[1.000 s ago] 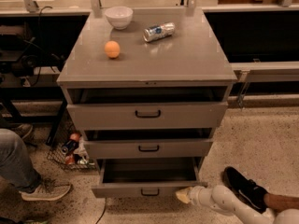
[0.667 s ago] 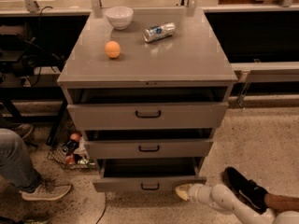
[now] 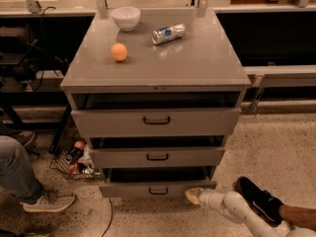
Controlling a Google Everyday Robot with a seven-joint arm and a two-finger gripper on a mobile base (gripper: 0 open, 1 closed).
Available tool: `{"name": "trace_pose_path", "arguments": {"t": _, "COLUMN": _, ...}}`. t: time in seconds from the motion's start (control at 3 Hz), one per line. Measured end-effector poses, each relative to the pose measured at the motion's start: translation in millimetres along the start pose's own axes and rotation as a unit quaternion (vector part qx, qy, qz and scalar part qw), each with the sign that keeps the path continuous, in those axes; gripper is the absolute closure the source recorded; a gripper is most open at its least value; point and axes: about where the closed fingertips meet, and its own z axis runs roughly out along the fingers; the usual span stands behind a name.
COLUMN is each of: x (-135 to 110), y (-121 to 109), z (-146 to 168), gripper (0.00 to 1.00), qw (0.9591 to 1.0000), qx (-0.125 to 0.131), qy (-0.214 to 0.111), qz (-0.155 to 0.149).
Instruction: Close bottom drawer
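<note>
The grey cabinet (image 3: 158,63) stands in the middle of the view, and all three of its drawers are pulled out a little. The bottom drawer (image 3: 148,189) is the lowest one, close to the floor. Its narrow front panel carries a small black handle (image 3: 158,191), and a dark gap shows above the panel, so it is not shut.

The white arm (image 3: 237,209) enters from the lower right corner and lies low over the floor. Its forearm runs to the left and slightly upward, with a rounded joint near the middle. The gripper (image 3: 193,196), with a pale yellowish tip, is at the right end of the bottom drawer's front, just below its lower corner. It seems to touch the panel, but I am not sure of the contact. The gripper is closed.

On top of the cabinet are a white bowl (image 3: 126,18), an orange (image 3: 119,52) and a can (image 3: 168,33) lying on its side. A black shoe (image 3: 257,205) is just behind the arm.
</note>
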Motion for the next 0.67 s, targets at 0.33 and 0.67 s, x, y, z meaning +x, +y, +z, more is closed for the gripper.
{"name": "trace_pose_path", "arguments": {"t": 0.33, "x": -22.0, "y": -16.2, "z": 13.3, "gripper": 1.0, "qw": 0.9994, "qx": 0.003, "qy": -0.034, "qz": -0.011}}
{"name": "trace_pose_path", "arguments": {"t": 0.67, "x": -21.2, "y": -15.4, "z": 12.5, "gripper": 1.0, "qw": 0.9994, "qx": 0.002, "qy": -0.034, "qz": -0.011}}
